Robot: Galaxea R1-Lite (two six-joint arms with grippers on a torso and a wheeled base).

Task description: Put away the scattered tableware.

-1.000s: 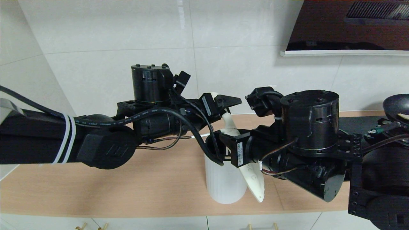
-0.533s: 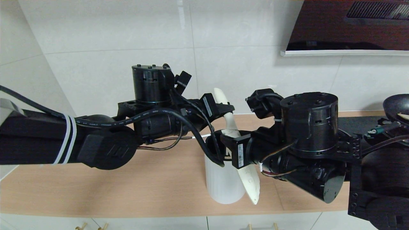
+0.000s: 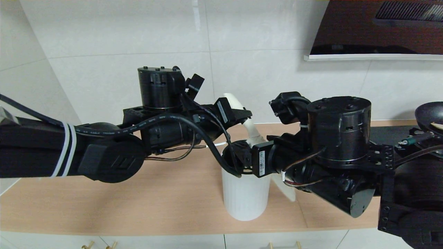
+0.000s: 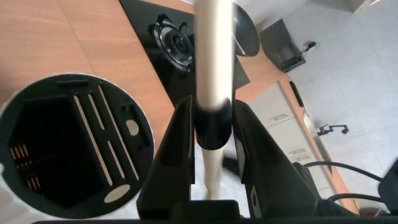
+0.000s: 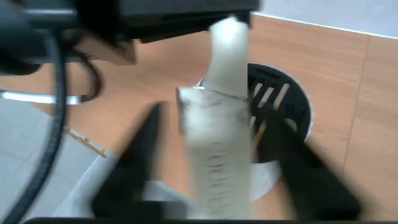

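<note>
Head view: we record the left gripper (image 3: pixel 242 116) closed on the upper handle of the white utensil (image 3: pixel 254 133); the utensil runs aslant, its handle end high by the wall tiles, its broad end low behind the right arm; the right gripper (image 3: pixel 244 157) sits at the utensil's middle, directly over the mouth of the white holder (image 3: pixel 245 197); the holder stands upright on the wooden counter (image 3: pixel 138 200); a black hob (image 3: pixel 380 133) lies on the counter at the right, bearing a dark pan (image 3: pixel 429 112).

Left wrist view: we note the left gripper (image 4: pixel 211 118) clamped on the utensil's (image 4: pixel 211 62) pale shaft, one finger (image 4: pixel 180 155) pressed to each side; the holder (image 4: pixel 43 155) shows from above, dark inside and split into compartments by slotted dividers; the utensil lies beside the holder's mouth, not within it; a hob burner (image 4: pixel 177 40) sits beyond on the counter (image 4: pixel 50 43).

Right wrist view: blurred; we make out the right gripper (image 5: pixel 214 118) spread wide, its dark fingers (image 5: pixel 140 155) standing off either side of the utensil (image 5: pixel 221 143), with counter showing in the gap; the holder's (image 5: pixel 280 99) open mouth lies just behind the utensil; the left gripper (image 5: pixel 217 12) caps the utensil's far end.
</note>
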